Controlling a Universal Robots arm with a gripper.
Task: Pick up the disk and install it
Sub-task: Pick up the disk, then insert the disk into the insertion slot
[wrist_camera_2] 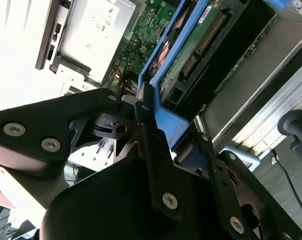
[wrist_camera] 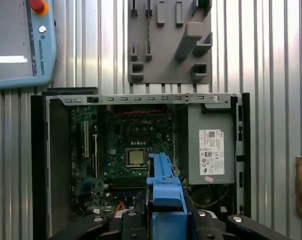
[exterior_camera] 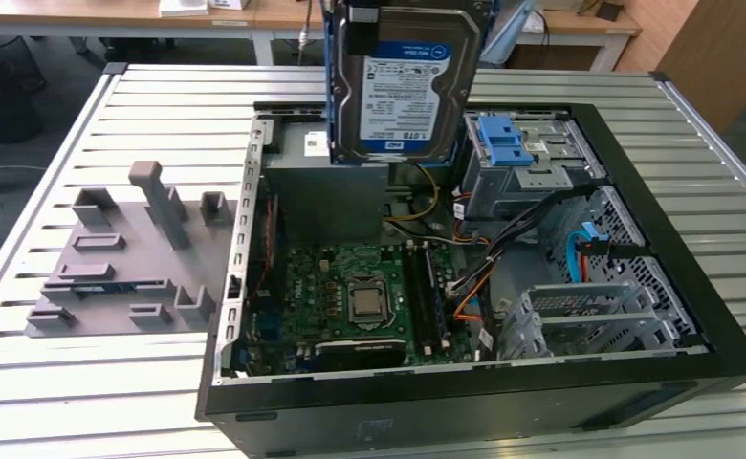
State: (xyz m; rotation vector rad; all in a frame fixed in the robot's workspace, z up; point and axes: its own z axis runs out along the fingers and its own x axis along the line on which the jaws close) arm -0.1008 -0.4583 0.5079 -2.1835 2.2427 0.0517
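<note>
While the slatted counter spreads wide beneath it all, the open computer case lies on top, side panel off, motherboard facing up. A grey power supply fills 1 corner of the case, and a grey fixture plate sits beside the case on the exterior view's left. Up high hangs the disk, upright above the case near the power supply, clear of every bay. The tool is clamped on it, jaws tight against its blue side rails. Sensible hold, I'd say: a stiff, dense slab, weighty for its size and shock-sensitive, with a bare circuit board on 1 face. Silver body, white-and-blue label.
</note>
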